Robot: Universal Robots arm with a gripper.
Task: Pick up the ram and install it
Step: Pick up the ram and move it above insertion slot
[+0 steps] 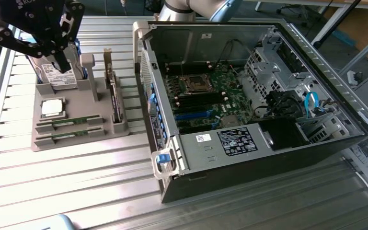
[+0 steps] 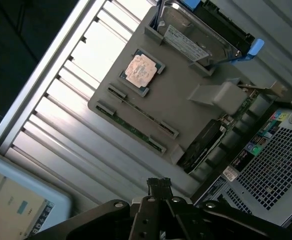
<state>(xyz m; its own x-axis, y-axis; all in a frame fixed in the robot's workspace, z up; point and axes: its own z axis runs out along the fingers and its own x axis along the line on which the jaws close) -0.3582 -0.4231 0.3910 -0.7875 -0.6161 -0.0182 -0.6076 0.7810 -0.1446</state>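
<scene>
Two ram sticks lie on edge in slots of a grey holder at the exterior view's left: one ram stick and a second ram stick beside it, nearer the holder's edge. Both are thin green boards. My gripper hangs above the holder's far end, over the hard drive, well above the ram. Its black fingers are shut with nothing between them. The open computer case lies at the exterior view's right, its motherboard memory slots exposed.
The holder also carries a square silver processor, the hard drive in a blue carrier, and an upright expansion card. All rest on a ribbed metal table. A white device lies at the table's edge.
</scene>
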